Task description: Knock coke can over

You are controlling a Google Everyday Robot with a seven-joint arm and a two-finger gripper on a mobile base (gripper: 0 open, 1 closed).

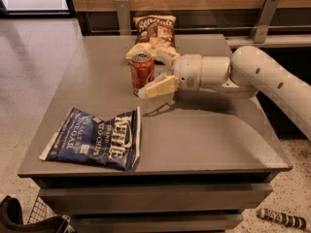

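Note:
The coke can (pixel 142 72) is a small red can with a silver top, standing upright on the grey table (pixel 204 140) near its back middle. My gripper (pixel 151 74) reaches in from the right at can height. It is open, with the near cream finger (pixel 158 86) along the can's front right side and the far finger (pixel 163 57) behind the can. The can sits at the mouth of the jaws; I cannot tell whether a finger touches it.
A blue Kettle chip bag (pixel 95 140) lies flat at the front left. A brown chip bag (pixel 154 30) stands at the back, just behind the can. My white arm (pixel 262 76) crosses the table's right side. A striped object (pixel 282 218) lies on the floor at the lower right.

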